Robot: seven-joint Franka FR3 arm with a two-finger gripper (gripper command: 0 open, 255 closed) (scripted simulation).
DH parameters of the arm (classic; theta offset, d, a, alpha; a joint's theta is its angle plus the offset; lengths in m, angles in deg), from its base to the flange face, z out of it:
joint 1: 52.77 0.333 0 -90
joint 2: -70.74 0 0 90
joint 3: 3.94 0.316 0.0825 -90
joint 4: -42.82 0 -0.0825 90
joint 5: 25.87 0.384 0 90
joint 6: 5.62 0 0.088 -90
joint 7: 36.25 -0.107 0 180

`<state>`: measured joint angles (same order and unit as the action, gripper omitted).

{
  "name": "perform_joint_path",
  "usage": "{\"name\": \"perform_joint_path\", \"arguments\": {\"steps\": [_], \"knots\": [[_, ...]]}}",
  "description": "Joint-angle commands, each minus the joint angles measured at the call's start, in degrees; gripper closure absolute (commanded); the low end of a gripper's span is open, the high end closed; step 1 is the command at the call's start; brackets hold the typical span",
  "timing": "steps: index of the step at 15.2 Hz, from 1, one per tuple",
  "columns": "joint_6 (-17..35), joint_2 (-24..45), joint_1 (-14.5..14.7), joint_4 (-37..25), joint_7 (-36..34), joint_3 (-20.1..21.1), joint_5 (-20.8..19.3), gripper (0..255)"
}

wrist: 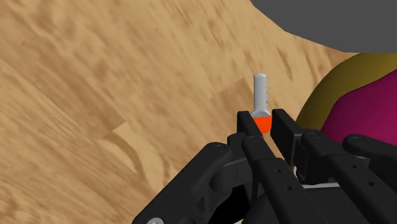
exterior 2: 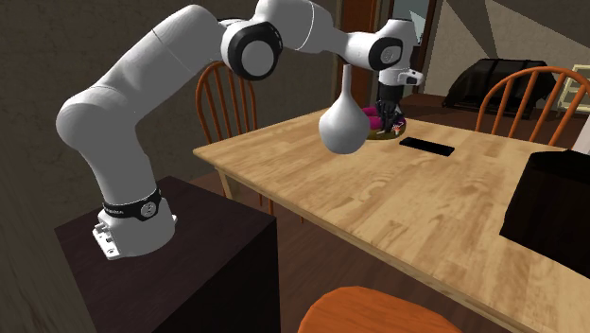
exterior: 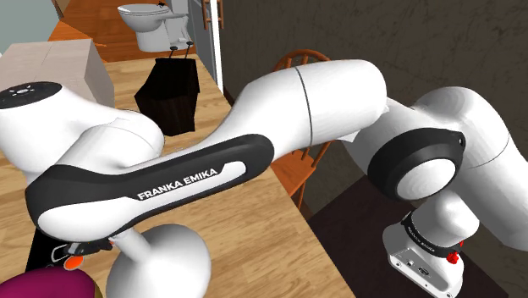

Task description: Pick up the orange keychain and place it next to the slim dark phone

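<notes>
In the wrist view my gripper (wrist: 262,122) is shut on the orange keychain (wrist: 261,102). Its orange body sits between the fingertips and a grey key blade sticks out beyond them, over the wooden table (wrist: 95,95). Close beside the fingers is a yellow-rimmed bowl (wrist: 318,95) holding something magenta. In the second exterior view the gripper (exterior 2: 387,102) hangs at the table's far side, by that bowl (exterior 2: 386,127). The slim dark phone (exterior 2: 426,146) lies flat on the table just to the right of the bowl.
A white gourd-shaped vase (exterior 2: 343,123) stands close to the gripper, in front of it. A black box (exterior 2: 558,213) sits at the table's right end, also seen as the black box (exterior: 173,93). Wooden chairs (exterior 2: 227,95) line the table's far side.
</notes>
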<state>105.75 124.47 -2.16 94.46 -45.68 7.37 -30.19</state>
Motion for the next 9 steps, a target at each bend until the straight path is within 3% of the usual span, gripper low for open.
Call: {"name": "perform_joint_path", "arguments": {"steps": [1, 2, 3, 4, 5, 6, 9], "knots": [[0.90, 5.05, 0.99, 1.43, 0.13, -1.28, -3.63, 0], [5.59, 0.18, -0.92, 11.14, 0.82, -1.07, -3.28, 0], [5.01, -0.39, -1.72, 11.26, 1.62, -1.01, -3.04, 0], [-0.05, 5.82, -0.38, -0.12, 1.58, -1.36, -3.50, 0], [1.90, 3.20, -0.76, 4.50, 1.46, -1.22, -3.40, 0], [-0.86, 4.55, 1.69, -0.03, 1.60, -3.78, -1.22, 0], [-5.05, 2.49, 3.21, -2.37, 2.63, -6.71, 1.60, 0]]}}
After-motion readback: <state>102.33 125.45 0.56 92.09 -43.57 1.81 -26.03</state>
